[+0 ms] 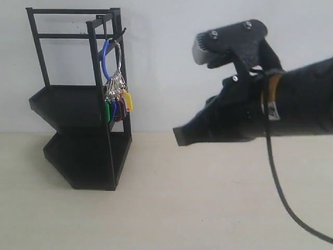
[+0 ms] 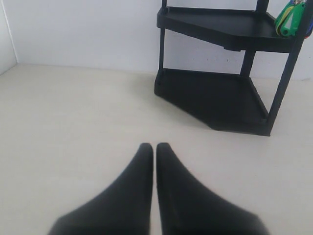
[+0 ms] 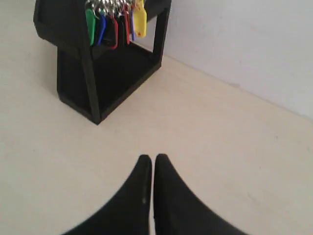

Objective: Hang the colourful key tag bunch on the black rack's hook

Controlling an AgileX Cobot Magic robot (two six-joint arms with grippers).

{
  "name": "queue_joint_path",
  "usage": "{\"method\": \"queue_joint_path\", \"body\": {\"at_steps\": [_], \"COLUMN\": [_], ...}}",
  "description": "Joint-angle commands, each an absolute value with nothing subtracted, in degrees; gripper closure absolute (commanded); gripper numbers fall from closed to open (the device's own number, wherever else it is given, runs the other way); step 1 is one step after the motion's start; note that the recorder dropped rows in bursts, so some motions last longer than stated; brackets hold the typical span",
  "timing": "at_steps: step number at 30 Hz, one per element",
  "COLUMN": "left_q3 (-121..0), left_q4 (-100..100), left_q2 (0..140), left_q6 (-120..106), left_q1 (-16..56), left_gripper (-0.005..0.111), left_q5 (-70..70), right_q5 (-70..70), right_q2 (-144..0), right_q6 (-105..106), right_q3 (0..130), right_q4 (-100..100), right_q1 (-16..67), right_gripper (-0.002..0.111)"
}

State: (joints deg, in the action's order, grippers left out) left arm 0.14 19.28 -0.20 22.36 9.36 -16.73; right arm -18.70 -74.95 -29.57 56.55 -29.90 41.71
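The key tag bunch (image 1: 117,99) hangs from the hook (image 1: 118,34) at the top of the black rack (image 1: 78,161). Its blue loop (image 1: 105,60) and silver ring (image 1: 119,57) are up by the hook, and the coloured tags dangle beside the front upright, level with the upper shelf (image 1: 62,107). The rack stands on the worktop (image 1: 218,203). My right claw (image 3: 152,159) is pressed together with nothing in it, above the worktop and well apart from the rack. My left claw (image 2: 154,147) is likewise pressed together, with nothing in it.

key tag bunch (image 2: 292,18) cropped, hook (image 1: 120,34) tiny
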Motion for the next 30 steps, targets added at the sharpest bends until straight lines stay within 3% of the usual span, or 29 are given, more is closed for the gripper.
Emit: {"method": "queue_joint_path", "body": {"at_steps": [1, 11, 30], "left_q3": [0.0, 0.0, 0.0], "left_q4": [19.23, 19.23, 19.23], "left_q2": [0.0, 0.0, 0.0], "left_q6": [22.72, 22.72, 22.72], "left_q1": [9.84, 9.84, 9.84], "left_gripper": [0.102, 0.102, 0.102], "left_q5": [-16.53, -16.53, -16.53], "right_q5": [-18.58, -33.91, -34.08], "right_q2": [-70.07, -66.79, -64.29], "right_q6": [-36.11, -41.95, -41.62], "right_q3": [49.45, 42.53, 42.08], "right_q4": [-28.02, -17.8, -23.16], "right_q1": [41.76, 41.76, 41.66], "right_gripper": [0.108, 0.108, 0.108]}}
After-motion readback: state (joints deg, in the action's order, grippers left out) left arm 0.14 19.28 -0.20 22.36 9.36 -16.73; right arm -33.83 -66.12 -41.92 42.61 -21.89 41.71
